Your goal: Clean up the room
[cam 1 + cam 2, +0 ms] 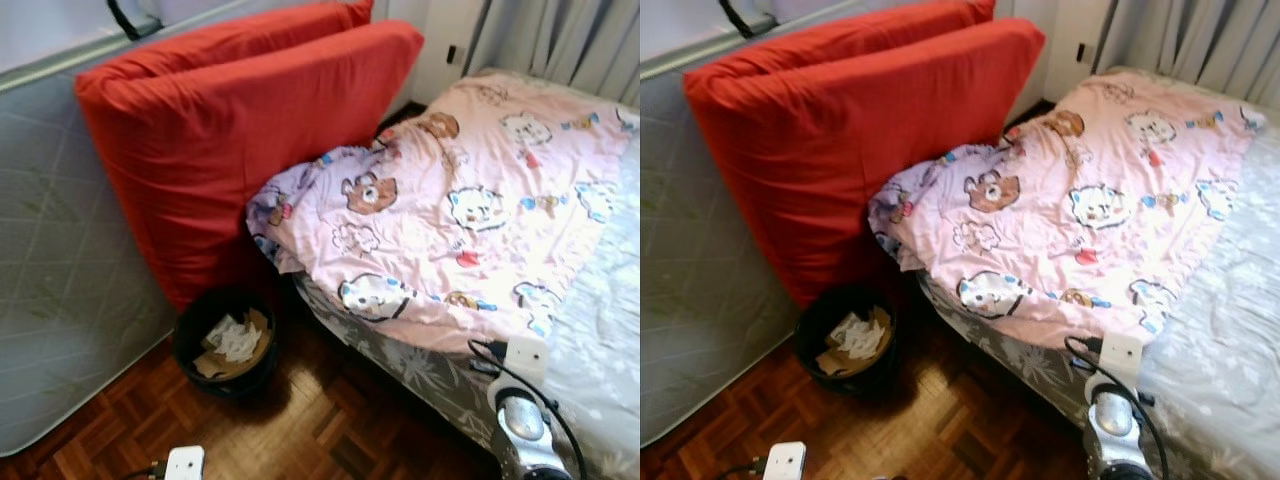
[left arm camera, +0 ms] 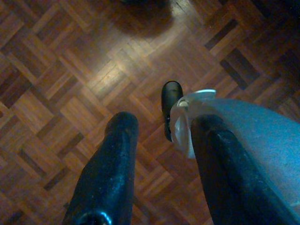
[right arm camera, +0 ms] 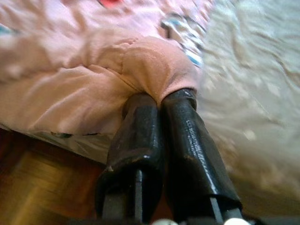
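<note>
Right claw (image 3: 159,101) pinches pink blanket (image 3: 70,79), its fingertips buried in fabric.

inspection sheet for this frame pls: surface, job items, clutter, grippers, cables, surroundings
Surface: parquet floor, and a bed with a grey sheet.
Job's things: pink cartoon-print duvet, bunched toward the bed's near edge.
Clutter: black waste bin on the floor beside the bed, crumpled paper and cardboard inside.
Grippers: right gripper shut on a fold of the duvet edge; left gripper open, hanging over bare floor.
Cables: black cable looping over the right arm.
Surroundings: two red cushions leaning on an upright grey mattress; curtains behind the bed.
</note>
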Controlling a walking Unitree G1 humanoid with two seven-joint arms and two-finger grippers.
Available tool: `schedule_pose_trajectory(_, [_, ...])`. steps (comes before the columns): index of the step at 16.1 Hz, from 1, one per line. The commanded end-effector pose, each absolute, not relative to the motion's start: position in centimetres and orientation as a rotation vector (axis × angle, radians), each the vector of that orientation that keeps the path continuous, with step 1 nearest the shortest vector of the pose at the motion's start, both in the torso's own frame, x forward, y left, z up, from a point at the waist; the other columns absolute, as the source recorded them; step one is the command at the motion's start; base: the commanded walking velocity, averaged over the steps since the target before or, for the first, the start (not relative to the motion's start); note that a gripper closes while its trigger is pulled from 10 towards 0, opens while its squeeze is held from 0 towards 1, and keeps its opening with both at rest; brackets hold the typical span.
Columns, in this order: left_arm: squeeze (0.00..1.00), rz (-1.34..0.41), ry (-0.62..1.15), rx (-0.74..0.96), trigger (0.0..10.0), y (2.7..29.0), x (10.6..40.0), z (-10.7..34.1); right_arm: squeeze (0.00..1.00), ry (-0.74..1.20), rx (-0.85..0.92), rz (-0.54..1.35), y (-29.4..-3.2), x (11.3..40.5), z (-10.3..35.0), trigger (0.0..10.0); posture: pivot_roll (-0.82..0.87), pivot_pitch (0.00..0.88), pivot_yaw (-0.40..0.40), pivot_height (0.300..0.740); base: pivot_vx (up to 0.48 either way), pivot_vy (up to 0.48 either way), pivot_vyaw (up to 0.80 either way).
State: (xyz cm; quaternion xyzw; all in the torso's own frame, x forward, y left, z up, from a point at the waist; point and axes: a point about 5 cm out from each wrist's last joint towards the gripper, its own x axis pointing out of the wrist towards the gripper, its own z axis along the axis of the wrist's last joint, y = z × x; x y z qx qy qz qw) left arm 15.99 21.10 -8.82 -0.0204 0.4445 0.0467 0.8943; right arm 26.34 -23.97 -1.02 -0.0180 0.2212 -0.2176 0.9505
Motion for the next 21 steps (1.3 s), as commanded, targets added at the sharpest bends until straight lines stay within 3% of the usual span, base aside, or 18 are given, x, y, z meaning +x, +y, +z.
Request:
schedule_pose_trajectory(1, [0.0, 0.107, 0.97, -0.042, 10.0, 21.4, 14.9, -9.3, 0.0, 0.498, -0.048, -0.465, -24.4, 25.9, -1.5, 10.0, 0.06, 0.093, 0.017, 0.74, 0.0, 0.0, 0.0])
schedule_pose_trajectory(9, [0.0, 0.101, 0.972, -0.048, 10.0, 21.4, 15.1, -9.2, 0.0, 0.793, -0.083, -0.453, -24.0, 22.4, -4.9, 10.0, 0.06, 0.096, 0.017, 0.74, 0.0, 0.0, 0.0])
schedule_pose_trajectory(13, [0.0, 0.083, 0.975, -0.031, 10.0, 21.5, 15.0, -9.2, 0.0, 0.654, -0.019, -0.548, -24.8, 23.2, -3.7, 10.0, 0.06, 0.097, 0.017, 0.74, 0.0, 0.0, 0.0])
schedule_pose_trajectory(15, [0.0, 0.085, 0.975, -0.032, 10.0, 21.5, 15.0, -9.2, 0.0, 0.771, -0.048, -0.503, -24.3, 21.9, -5.0, 10.0, 0.06, 0.097, 0.015, 0.74, 0.0, 0.0, 0.0])
schedule_pose_trajectory(21, [0.0, 0.084, 0.974, -0.033, 10.0, 21.5, 15.0, -9.2, 0.0, 0.885, -0.055, -0.465, -23.4, 19.7, -6.7, 10.0, 0.06, 0.098, 0.016, 0.74, 0.0, 0.0, 0.0])
